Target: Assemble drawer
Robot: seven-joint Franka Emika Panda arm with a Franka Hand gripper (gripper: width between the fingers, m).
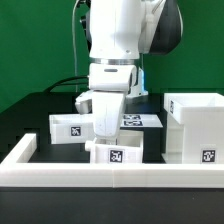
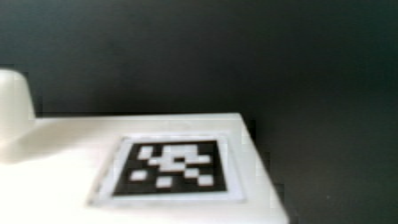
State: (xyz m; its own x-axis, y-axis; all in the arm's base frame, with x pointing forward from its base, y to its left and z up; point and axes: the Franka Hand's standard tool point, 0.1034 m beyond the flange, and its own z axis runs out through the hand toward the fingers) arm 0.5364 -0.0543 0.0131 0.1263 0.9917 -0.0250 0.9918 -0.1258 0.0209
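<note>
My claw point(image 1: 103, 130) low over front drawer tray point(image 1: 116, 152); cannot tell whether apart or together. One finger point(image 2: 15, 110) beside tagged white face. Second tray point(image 1: 68, 127) near, exterior view's left; shell point(image 1: 195, 125) upright, exterior view's right, on black counter point(image 1: 40, 105). Step, I judge: grasping tray. Next: carry to shell. Only square tag point(image 2: 173, 168); no readable writing.

White rail point(image 1: 170, 178) on seemingly black table point(image 1: 30, 115)
</note>
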